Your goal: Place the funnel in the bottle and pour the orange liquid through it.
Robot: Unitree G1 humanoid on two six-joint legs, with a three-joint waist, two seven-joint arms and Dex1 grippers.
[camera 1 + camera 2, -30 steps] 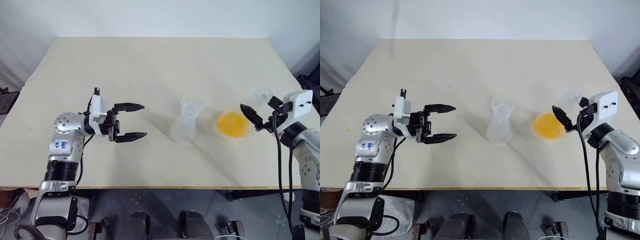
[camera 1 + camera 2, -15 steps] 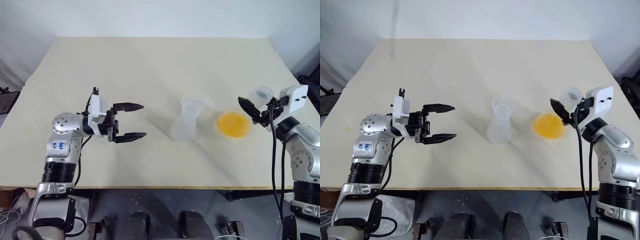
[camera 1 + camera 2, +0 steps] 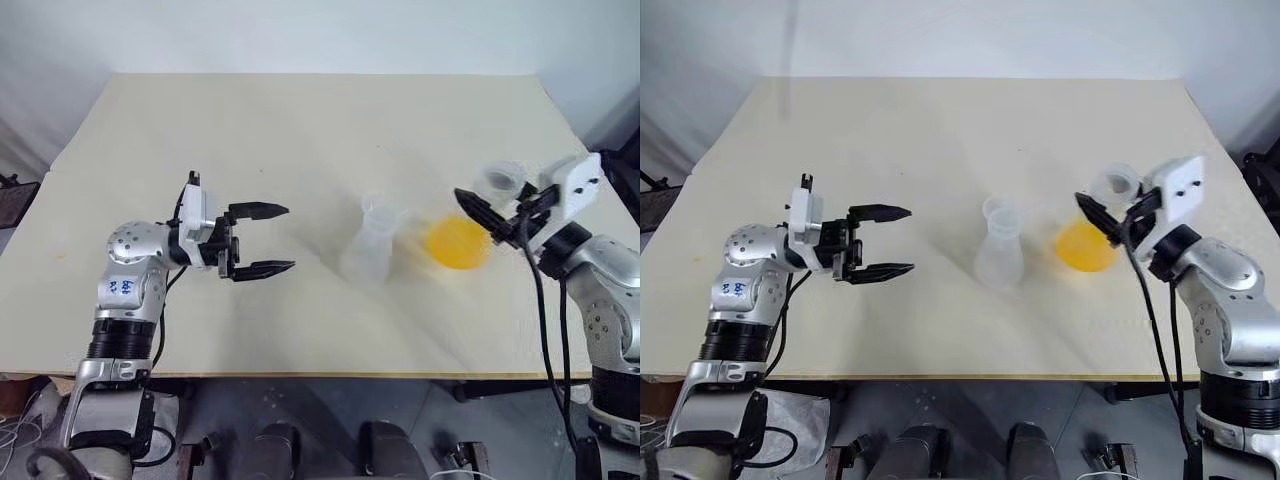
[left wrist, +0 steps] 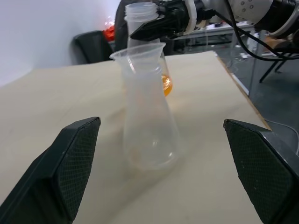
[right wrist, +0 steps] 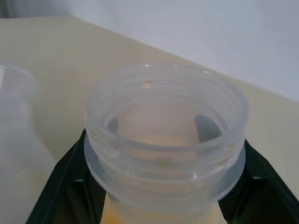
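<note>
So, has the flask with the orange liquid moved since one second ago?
Yes. The flask with orange liquid, held by the right gripper, has shifted left toward the empty flask, which stayed put.

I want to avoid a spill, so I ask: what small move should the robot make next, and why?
Probably carry the flask with the orange liquid sideways until its neck is above the bottle, upright. The right gripper is shut on its neck, and it is beside the bottle, not over it. The funnel seems seated in the bottle's mouth.
</note>
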